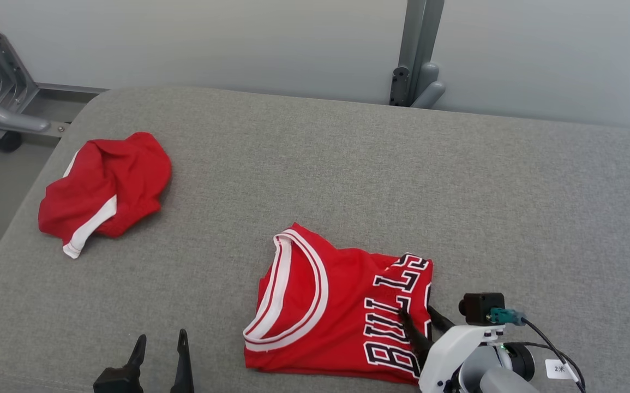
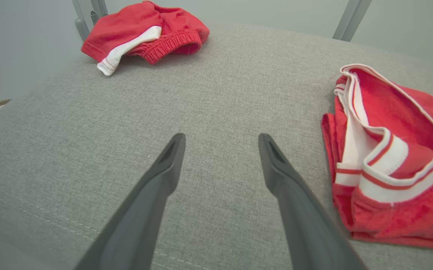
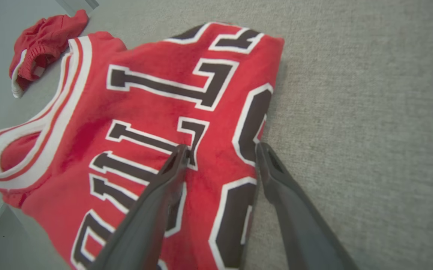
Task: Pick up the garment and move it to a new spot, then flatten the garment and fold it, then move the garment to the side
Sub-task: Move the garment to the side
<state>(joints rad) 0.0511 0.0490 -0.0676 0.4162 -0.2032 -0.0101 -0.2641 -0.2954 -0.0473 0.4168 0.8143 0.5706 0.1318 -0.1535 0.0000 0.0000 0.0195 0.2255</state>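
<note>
The garment [image 1: 320, 305] is a red jersey with black and white lettering and a white-trimmed neckline, lying folded near the front of the grey padded table [image 1: 347, 164]. My right gripper [image 1: 416, 312] is open at the jersey's right edge. In the right wrist view the right gripper [image 3: 221, 148] has one finger over the lettering of the jersey [image 3: 145, 105] and the other at the fold's edge. My left gripper [image 1: 162, 335] stands open to the left of the jersey, over bare fabric. In the left wrist view the left gripper [image 2: 222, 138] holds nothing, with the jersey [image 2: 396, 157] on its right.
Crumpled red shorts [image 1: 107, 185] with a white stripe lie at the table's far left, near its rounded edge; the shorts [image 2: 145, 30] sit far ahead of my left fingers. Grey metal frame posts [image 1: 418, 54] stand behind the table against a pale wall.
</note>
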